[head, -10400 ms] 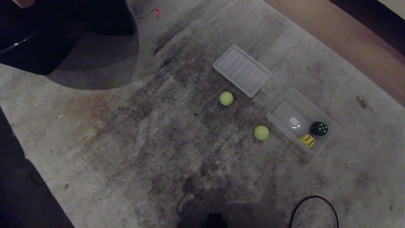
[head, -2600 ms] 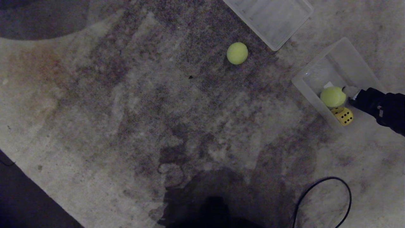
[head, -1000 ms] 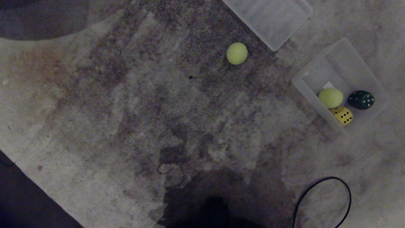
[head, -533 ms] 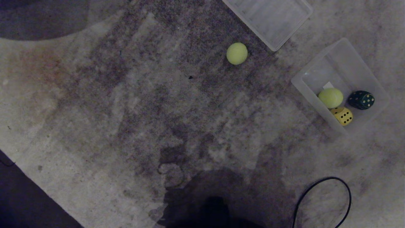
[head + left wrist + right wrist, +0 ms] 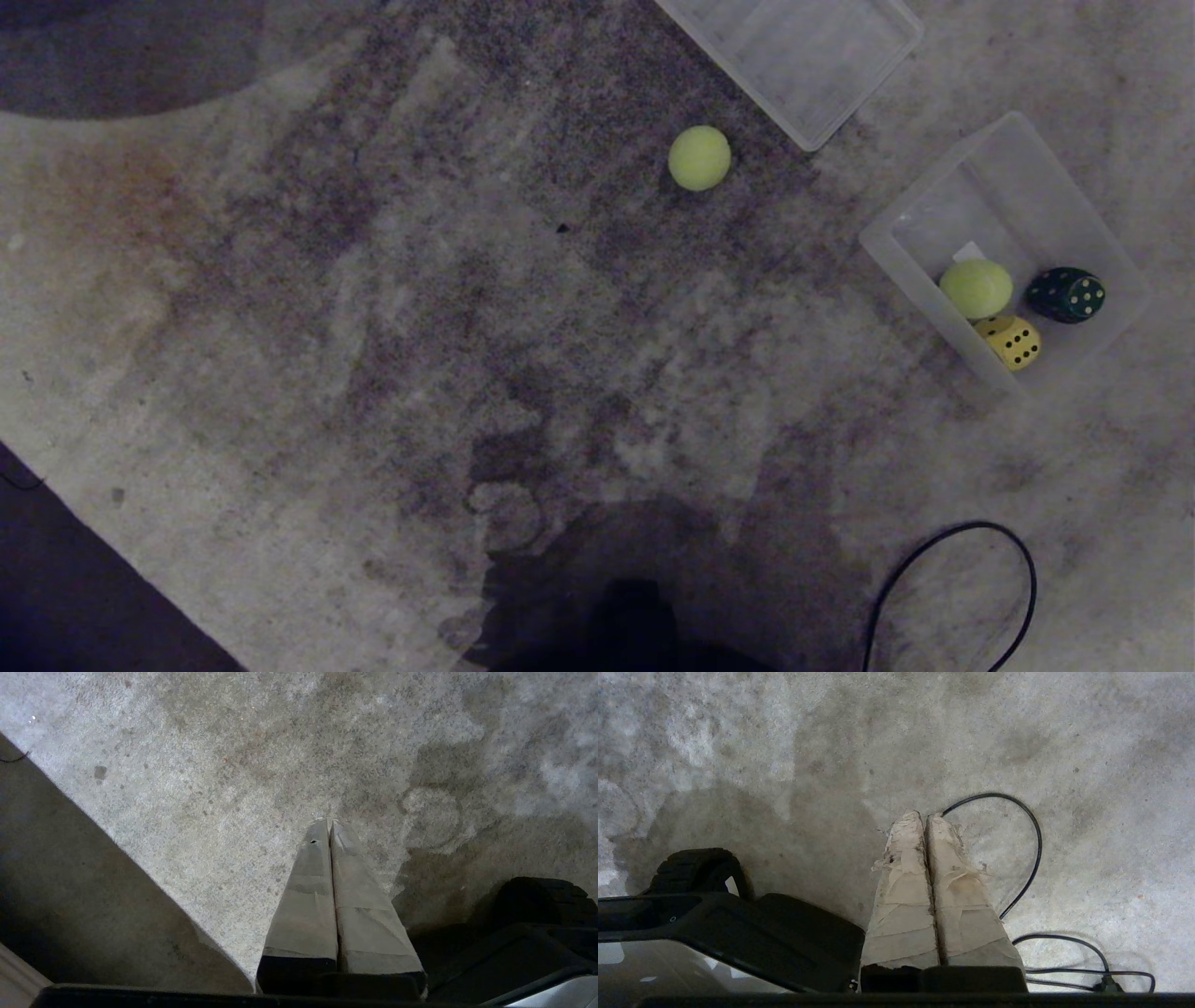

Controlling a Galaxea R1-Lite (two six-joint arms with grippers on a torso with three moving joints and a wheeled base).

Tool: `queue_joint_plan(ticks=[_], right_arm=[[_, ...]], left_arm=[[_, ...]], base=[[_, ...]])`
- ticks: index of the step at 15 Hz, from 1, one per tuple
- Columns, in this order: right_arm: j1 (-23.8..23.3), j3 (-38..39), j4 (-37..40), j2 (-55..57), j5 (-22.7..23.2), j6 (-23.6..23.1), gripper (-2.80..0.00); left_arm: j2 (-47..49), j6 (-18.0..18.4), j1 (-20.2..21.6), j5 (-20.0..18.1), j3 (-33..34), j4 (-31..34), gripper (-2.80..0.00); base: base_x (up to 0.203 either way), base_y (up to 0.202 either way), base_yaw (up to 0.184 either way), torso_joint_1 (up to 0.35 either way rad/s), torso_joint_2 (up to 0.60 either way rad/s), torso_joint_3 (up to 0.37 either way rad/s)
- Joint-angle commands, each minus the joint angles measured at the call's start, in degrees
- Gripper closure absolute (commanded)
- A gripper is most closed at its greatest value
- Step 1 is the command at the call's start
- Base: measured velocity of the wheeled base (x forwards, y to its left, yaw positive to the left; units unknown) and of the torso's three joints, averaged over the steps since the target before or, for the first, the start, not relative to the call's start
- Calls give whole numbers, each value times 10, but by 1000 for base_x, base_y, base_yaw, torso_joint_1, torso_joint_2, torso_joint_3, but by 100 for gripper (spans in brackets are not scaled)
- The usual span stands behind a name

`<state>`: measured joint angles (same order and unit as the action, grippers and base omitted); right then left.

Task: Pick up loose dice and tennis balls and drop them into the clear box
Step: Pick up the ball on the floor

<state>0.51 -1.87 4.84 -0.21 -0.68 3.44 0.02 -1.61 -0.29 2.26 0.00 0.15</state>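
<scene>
The clear box (image 5: 896,245) lies on the rug at the right in the head view. Inside it rest one tennis ball (image 5: 976,287), a yellow die (image 5: 1013,342) and a dark green die (image 5: 1066,294). A second tennis ball (image 5: 699,157) lies loose on the rug, up and left of the box. Neither arm shows in the head view. My left gripper (image 5: 330,822) hangs shut and empty over bare rug near the rug's edge. My right gripper (image 5: 924,815) is shut and empty above the rug, beside a cable loop.
The flat ribbed lid (image 5: 794,51) lies at the top edge, beyond the loose ball. A black cable (image 5: 952,579) loops on the rug at the lower right, also the cable (image 5: 1029,858) under the right gripper. My base (image 5: 714,924) is dark at the bottom. Dark floor (image 5: 56,579) borders the rug at the lower left.
The right arm carried a tennis ball into the box, then left the head view. Over the last second nothing in the head view has moved.
</scene>
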Motion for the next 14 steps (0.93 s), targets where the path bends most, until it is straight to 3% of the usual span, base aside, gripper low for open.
queue_joint_plan(ticks=[1,10,14], right_arm=[[0,0,1,2,1,0,0],[0,0,1,2,0,0,0],[0,0,1,2,0,1,0]], left_arm=[[1,-3,-1,2,1,-1,0],[1,-5,0,3,1,-1,0],[1,-6,-1,3,1,-1,0]], base=[[0,0,0,0,0,0],[164,0,0,2,3,3],[29,0,1,1,1,1]])
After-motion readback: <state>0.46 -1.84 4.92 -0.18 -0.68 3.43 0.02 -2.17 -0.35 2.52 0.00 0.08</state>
